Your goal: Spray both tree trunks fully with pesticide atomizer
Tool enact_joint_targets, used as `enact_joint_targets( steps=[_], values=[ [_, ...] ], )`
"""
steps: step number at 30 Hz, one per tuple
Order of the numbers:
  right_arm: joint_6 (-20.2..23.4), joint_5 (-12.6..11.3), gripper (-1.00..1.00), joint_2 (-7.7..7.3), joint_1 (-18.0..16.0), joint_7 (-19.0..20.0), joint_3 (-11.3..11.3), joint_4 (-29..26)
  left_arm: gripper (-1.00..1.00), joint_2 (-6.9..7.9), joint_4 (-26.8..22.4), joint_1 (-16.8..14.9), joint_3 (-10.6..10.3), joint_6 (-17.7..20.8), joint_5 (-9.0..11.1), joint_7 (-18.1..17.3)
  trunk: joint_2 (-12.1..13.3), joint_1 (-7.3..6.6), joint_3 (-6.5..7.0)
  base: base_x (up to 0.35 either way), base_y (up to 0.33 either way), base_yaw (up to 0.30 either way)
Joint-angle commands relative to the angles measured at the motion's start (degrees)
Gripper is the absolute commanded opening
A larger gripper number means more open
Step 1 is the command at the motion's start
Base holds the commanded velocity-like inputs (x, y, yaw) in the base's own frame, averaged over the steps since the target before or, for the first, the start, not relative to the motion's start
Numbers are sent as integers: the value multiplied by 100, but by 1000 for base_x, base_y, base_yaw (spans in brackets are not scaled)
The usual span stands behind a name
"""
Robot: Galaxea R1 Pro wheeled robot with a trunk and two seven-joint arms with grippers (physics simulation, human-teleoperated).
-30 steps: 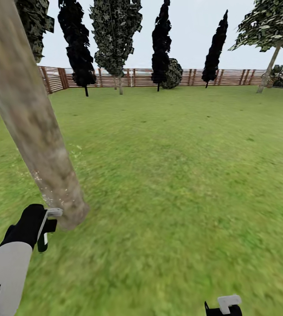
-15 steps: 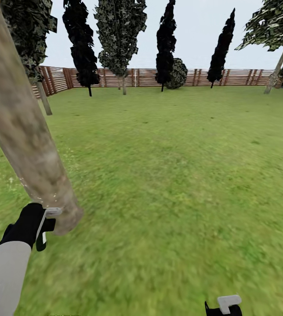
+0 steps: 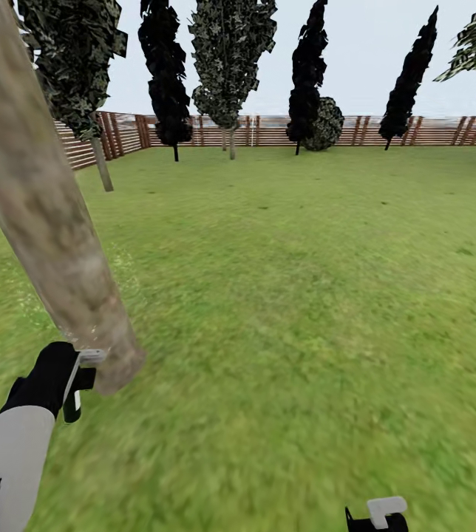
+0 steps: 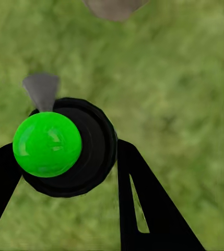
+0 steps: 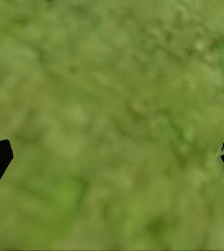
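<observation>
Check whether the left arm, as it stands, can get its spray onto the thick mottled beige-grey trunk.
Probably yes: the left gripper sits right beside the base of the thick mottled beige-grey trunk, with nothing visible between them.

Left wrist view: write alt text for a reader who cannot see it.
Between the left gripper's two black fingers sits a round black object topped by a glossy green ball, with a small grey nozzle-like tip sticking out. Blurry green grass lies behind, and the base of a beige-grey trunk shows at the edge.
</observation>
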Motion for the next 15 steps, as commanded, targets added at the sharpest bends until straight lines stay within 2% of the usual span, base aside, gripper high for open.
enact_joint_targets(
  steps=[1, 3, 5, 7, 9, 15],
  values=[
    [0, 0, 100, 0, 0, -1, -1, 1, -100, -4, -2, 0, -1, -1, -24, 0, 0, 0, 0, 82, -32, 1],
    [0, 0, 100, -1, 0, 4, -3, 4, -100, 42, -11, -73, 2, 15, -49, 0, 0, 0, 0, 19, -7, 0],
    [0, -2, 100, 5, 0, 5, 1, 6, -100, 72, 2, -394, 5, 74, -50, 0, 0, 0, 0, 4, -2, 0],
    [0, 0, 100, 8, 0, 5, 5, 6, -100, 80, 0, -636, 6, 100, -158, 0, 0, 0, 0, 0, 0, 196],
    [0, 0, 100, 8, 0, 5, 5, 7, -100, 84, 0, -664, 9, 109, -238, 0, 0, 0, 0, 0, 0, 266],
    [0, 0, 100, 8, 0, 5, 5, 7, -100, -6, 0, -665, 7, 113, -241, 0, 0, 0, 0, 0, -12, 276]
  ],
)
